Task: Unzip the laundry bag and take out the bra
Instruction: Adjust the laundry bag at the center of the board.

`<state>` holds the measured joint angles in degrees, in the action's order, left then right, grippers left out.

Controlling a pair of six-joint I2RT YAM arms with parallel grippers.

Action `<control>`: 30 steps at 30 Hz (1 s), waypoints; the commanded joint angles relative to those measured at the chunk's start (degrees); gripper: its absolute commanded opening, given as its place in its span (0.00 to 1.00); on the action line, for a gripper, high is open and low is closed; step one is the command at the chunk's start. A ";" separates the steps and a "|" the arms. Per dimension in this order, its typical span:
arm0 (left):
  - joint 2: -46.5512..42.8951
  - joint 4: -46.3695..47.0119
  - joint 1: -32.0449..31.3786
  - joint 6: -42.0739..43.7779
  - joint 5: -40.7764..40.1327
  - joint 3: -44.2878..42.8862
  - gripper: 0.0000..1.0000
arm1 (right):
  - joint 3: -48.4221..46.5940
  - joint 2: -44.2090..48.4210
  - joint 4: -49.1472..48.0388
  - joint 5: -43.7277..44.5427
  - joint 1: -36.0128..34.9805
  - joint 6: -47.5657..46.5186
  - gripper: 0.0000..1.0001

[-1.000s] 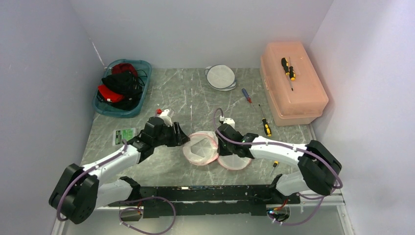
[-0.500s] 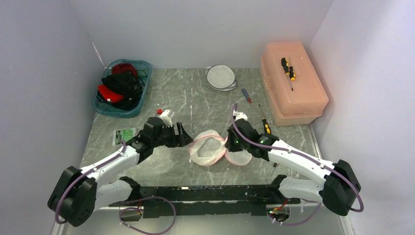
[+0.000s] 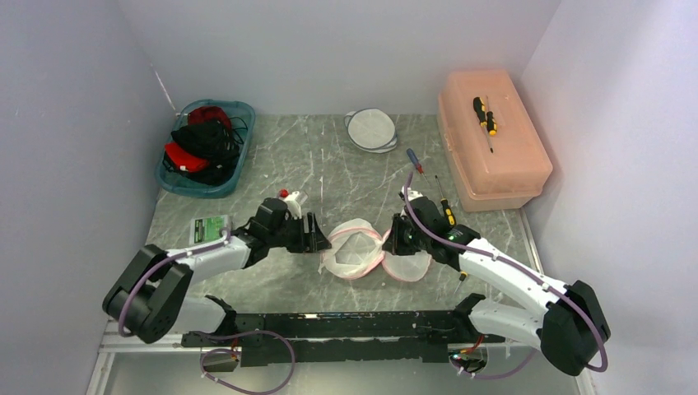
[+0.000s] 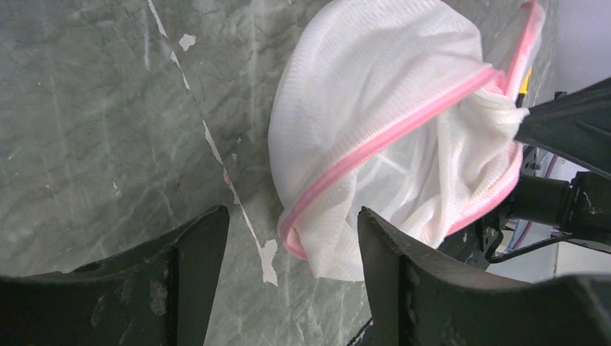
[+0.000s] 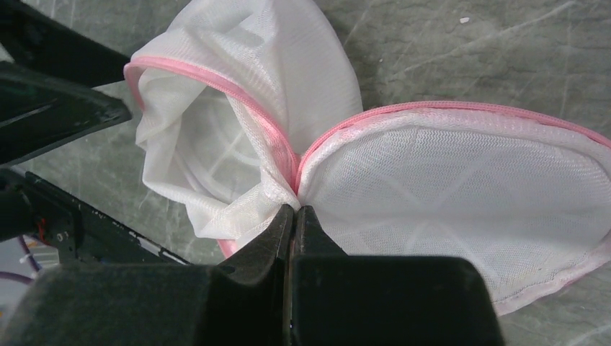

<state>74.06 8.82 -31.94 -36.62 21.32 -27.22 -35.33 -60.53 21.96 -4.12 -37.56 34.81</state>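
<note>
Top view: white mesh laundry bag with pink zip trim [image 3: 355, 247], on the grey-green marbled counter [image 3: 329, 164] at frame centre, between the two arms; left gripper [image 3: 315, 234] just beside its left edge; right gripper [image 3: 393, 239] at its middle fold.
Left wrist view: gripper spread wide, holding nothing; bag at upper right, its near end in the gap between the fingers.
Right wrist view: gripper pinched tight on the pink zip seam where the two lobes meet; contents not distinguishable.
</note>
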 commanded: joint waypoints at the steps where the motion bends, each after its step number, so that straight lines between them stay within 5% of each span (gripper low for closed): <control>1: 3.85 8.07 -0.14 0.53 3.85 -0.71 0.67 | 0.48 1.34 -2.95 -2.77 0.38 -0.94 0.00; 7: 5.50 9.70 -0.22 1.12 3.70 -0.29 0.44 | 0.55 1.42 -3.57 -3.67 0.50 -1.01 0.00; 13: 5.10 9.41 -0.22 1.58 3.27 0.32 0.03 | 0.06 2.71 -3.05 -3.70 0.69 -1.03 0.00; 18: -0.85 2.23 -0.17 1.20 3.36 -2.58 0.03 | -2.50 4.31 -0.05 -0.98 0.74 -1.72 0.00; 22: -10.28 -18.68 -1.24 -1.05 0.55 -13.17 0.03 | -10.39 4.70 8.83 7.16 0.52 -3.79 0.00; 26: -10.89 -43.61 -2.55 -2.62 -4.23 -32.86 0.03 | -22.22 1.60 17.71 14.35 -0.15 -7.74 0.00; 30: -8.61 -53.21 -2.77 -3.55 -1.88 -40.21 0.03 | -24.91 -2.64 21.09 16.91 -1.55 -9.16 0.00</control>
<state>64.93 -26.09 -34.41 -38.41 19.20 -63.02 -57.95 -60.01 36.36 6.68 -37.87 28.91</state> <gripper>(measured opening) 0.034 0.018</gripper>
